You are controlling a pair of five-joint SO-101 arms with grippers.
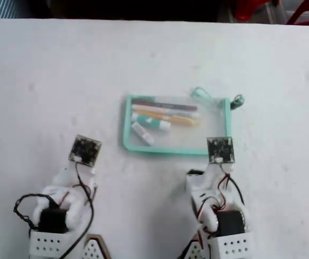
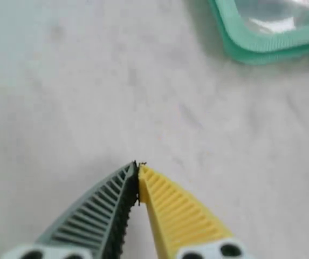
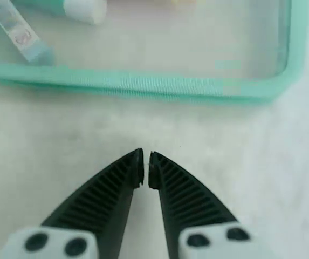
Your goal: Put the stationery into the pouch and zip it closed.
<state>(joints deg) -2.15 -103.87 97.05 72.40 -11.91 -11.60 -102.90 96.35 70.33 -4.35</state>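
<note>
The high camera looked steeply down over the table (image 1: 62, 70) from well above, with the left arm (image 1: 62, 208) and right arm (image 1: 219, 210) at the frame's lower edge and the pouch (image 1: 165, 151) near the centre. Each wrist camera sat close behind its own jaws, facing down along them at the table. The left one caught a corner of the pouch (image 2: 251, 48). The right one faced the pouch (image 3: 143, 86) along its near rim, which the high view shared.

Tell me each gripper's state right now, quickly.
Left gripper: closed, holding nothing.
Right gripper: closed, holding nothing, just short of the pouch.
</note>
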